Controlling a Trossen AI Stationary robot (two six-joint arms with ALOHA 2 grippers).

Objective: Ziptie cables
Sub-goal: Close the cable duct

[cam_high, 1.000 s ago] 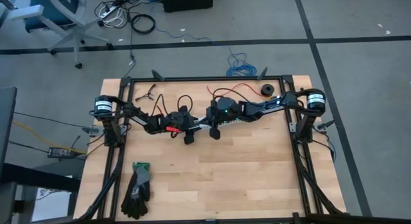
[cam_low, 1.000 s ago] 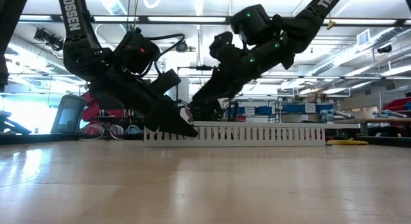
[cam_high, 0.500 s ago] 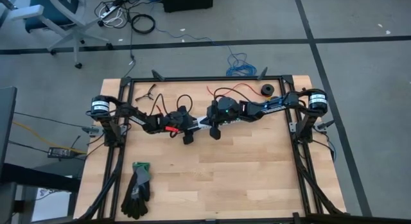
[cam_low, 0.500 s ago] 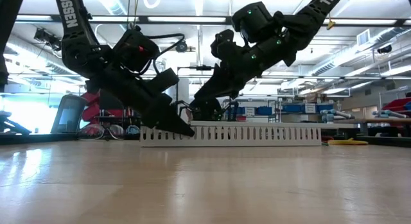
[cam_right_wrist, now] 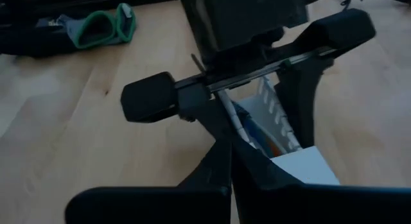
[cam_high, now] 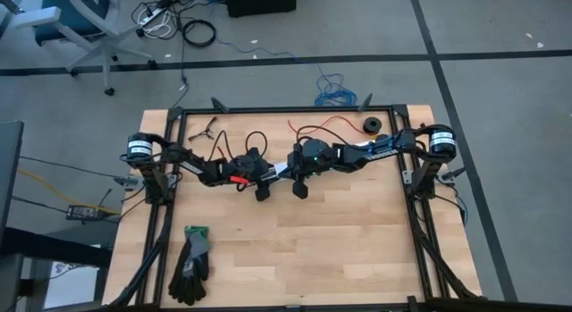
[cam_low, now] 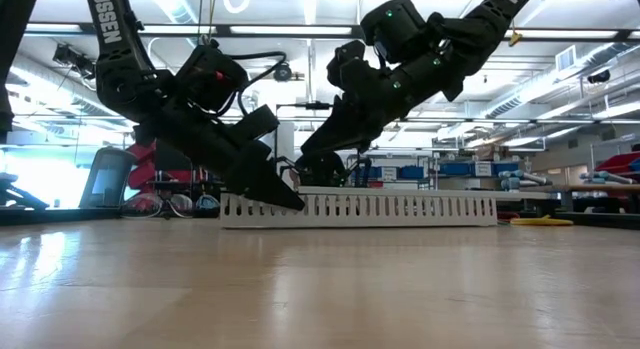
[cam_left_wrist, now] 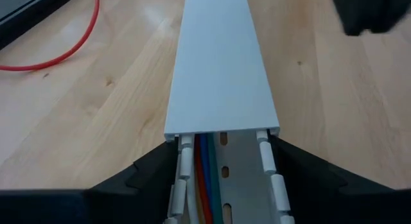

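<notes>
The left gripper (cam_left_wrist: 225,179) straddles the open end of the white channel (cam_left_wrist: 218,70), one finger against each side wall. Inside lie the cables (cam_left_wrist: 207,185), mostly hidden under the channel's lid. The right gripper (cam_right_wrist: 230,161) is pinched shut above that same end; whether it nips anything is hard to see. Both meet a little beyond the table's (cam_high: 357,240) middle, about midway between its sides.
</notes>
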